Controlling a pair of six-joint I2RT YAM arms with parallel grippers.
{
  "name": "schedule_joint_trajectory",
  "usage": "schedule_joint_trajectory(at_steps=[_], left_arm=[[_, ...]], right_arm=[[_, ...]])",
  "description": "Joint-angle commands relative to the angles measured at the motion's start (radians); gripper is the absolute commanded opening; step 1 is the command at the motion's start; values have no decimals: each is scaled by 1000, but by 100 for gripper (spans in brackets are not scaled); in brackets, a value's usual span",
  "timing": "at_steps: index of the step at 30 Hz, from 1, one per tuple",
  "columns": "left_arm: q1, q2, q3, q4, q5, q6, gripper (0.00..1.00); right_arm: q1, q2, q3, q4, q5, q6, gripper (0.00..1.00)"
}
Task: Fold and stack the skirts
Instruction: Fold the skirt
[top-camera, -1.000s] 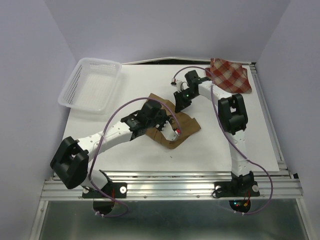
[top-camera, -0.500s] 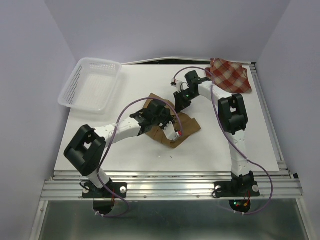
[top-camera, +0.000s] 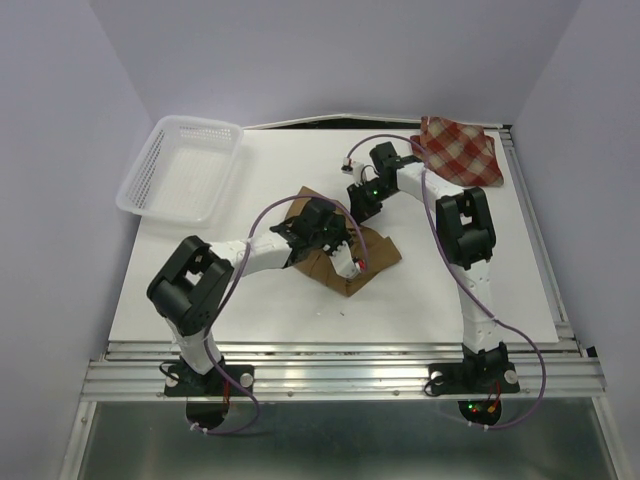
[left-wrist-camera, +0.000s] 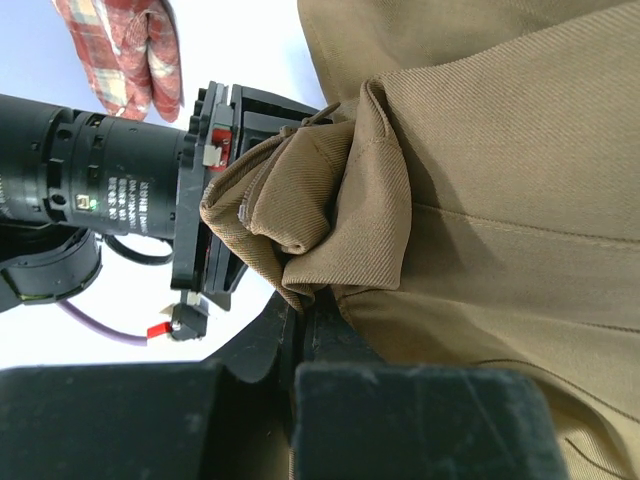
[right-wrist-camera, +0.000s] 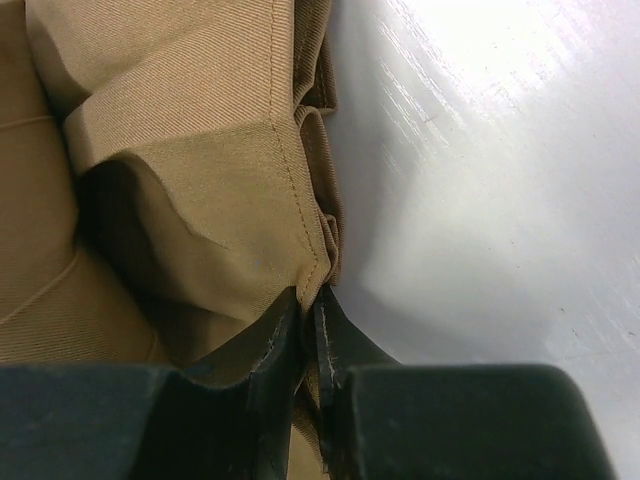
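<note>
pinching the tan skirt (top-camera: 372, 252) at centre of the table (top-camera: 450, 290): left gripper (left-wrist-camera: 305, 310) clamped on a bunched fold, right gripper (right-wrist-camera: 312, 300) clamped on the hem at the skirt's 12 o'clock, likely to fold one edge over. plaid skirt (top-camera: 460, 150) lies at 1 o'clock, well apart.

On the table (top-camera: 260, 300), the middle skirt (top-camera: 378, 250) lies near the centre. The left gripper (left-wrist-camera: 305, 315) is at its left part and the right gripper (right-wrist-camera: 312, 300) at its far edge. The corner skirt (top-camera: 460, 150) lies far right, and the basket (top-camera: 138, 180) far left.
</note>
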Motion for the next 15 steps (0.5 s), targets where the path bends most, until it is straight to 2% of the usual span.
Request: schedule_joint_trajectory(at_steps=[1, 7, 10, 11, 13, 15], left_arm=[[9, 9, 32, 121, 36, 47, 0], [15, 35, 4, 200, 53, 81, 1], [15, 55, -4, 237, 40, 83, 15], [15, 60, -7, 249, 33, 83, 26], [14, 51, -17, 253, 23, 87, 32], [14, 22, -33, 251, 27, 99, 47]], right_arm=[[13, 5, -28, -14, -9, -17, 16], [13, 8, -25, -18, -9, -20, 16], [13, 8, -25, -25, -11, -22, 16], [13, 6, -25, -25, -9, -25, 16], [13, 5, -27, -26, -6, -25, 16], [13, 5, -27, -26, 0, -27, 16]])
